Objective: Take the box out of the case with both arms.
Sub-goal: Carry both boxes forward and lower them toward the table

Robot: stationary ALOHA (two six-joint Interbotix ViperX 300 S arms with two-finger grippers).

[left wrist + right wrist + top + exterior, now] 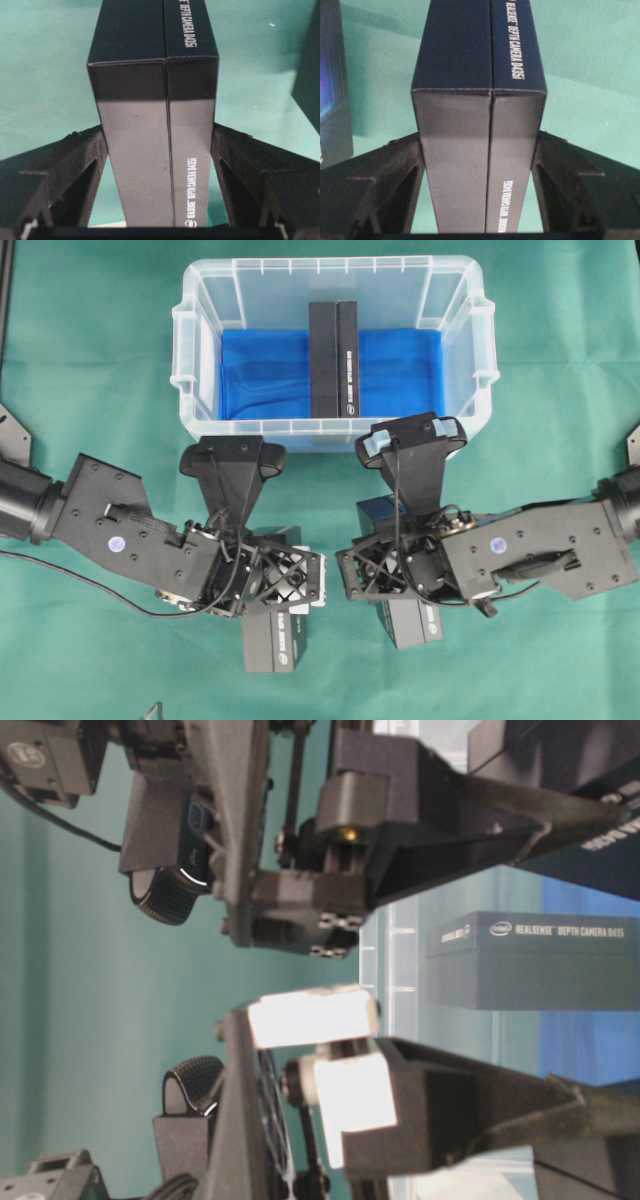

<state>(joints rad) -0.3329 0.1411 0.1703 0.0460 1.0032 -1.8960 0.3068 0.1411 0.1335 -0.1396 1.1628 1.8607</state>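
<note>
The case (190, 370) is a clear plastic tub with a blue sheet on its bottom, standing at the back of the green cloth. One dark box (333, 358) stands on edge in its middle, seen side-on through the wall as the box (530, 960). In front of the case, my left gripper (283, 585) points down, shut on a second dark box (272, 642); its fingers (95, 150) press both sides of that box (150, 165). My right gripper (395, 565) is shut on a third dark box (412, 622), with its fingers (545, 155) tight against the box (470, 170).
Green cloth (90, 360) covers the table around the case. The two arms lie close together in front of the case's near wall, their held boxes side by side. The right-held box edge (310, 75) shows beside the left gripper.
</note>
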